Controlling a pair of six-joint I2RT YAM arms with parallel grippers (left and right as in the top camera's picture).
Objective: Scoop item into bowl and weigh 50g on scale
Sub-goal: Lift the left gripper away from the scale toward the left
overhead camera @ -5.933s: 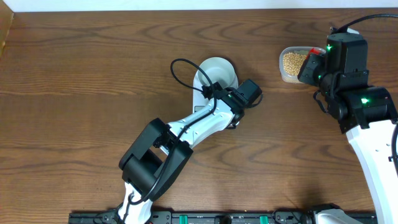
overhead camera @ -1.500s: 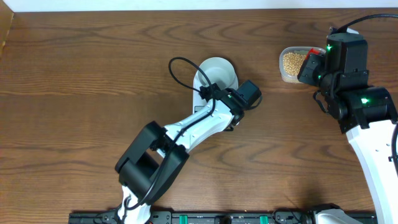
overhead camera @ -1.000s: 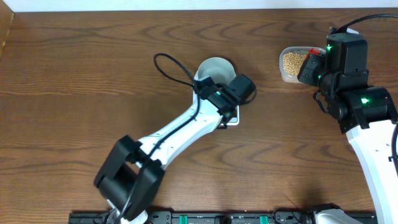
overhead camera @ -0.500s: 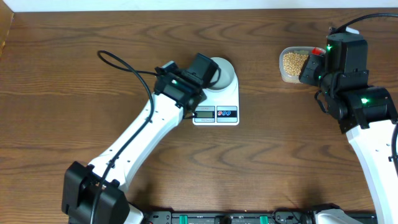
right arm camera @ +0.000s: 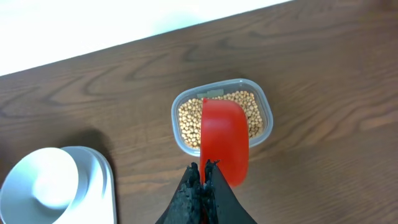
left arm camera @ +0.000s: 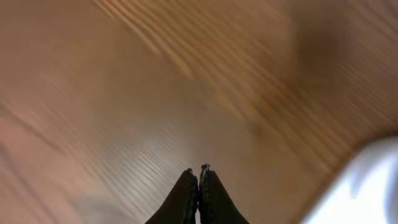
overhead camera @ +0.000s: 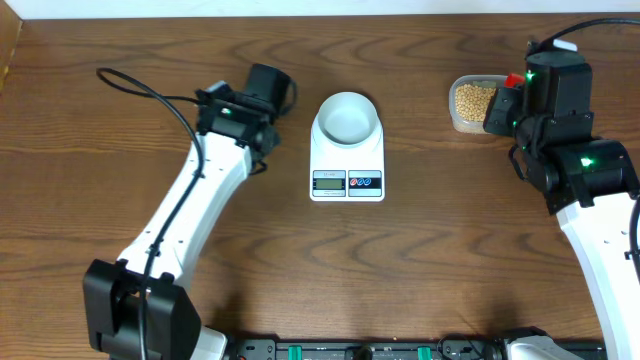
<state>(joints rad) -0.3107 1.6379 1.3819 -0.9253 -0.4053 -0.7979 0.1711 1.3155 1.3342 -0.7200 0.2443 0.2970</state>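
Observation:
The white bowl [overhead camera: 348,116] stands empty on the white scale [overhead camera: 347,182], whose display and buttons face the front; both show at the lower left of the right wrist view, the bowl [right arm camera: 53,186] on the scale [right arm camera: 102,186]. The tan beans [overhead camera: 470,99] fill a clear tub [right arm camera: 222,115]. My right gripper [right arm camera: 204,167] is shut on a red scoop [right arm camera: 225,142], held above the tub and beans [right arm camera: 189,121]. My left gripper [left arm camera: 199,169] is shut and empty over bare wood, left of the scale; the view is blurred.
The left arm [overhead camera: 200,190] stretches from the front edge to the left of the scale. The right arm [overhead camera: 580,180] stands at the right, beside the tub [overhead camera: 462,120]. A white wall edge runs along the table's back.
My left arm has swung from over the scale's front away to the left, uncovering the scale and bowl. The right gripper with the scoop has stayed put.

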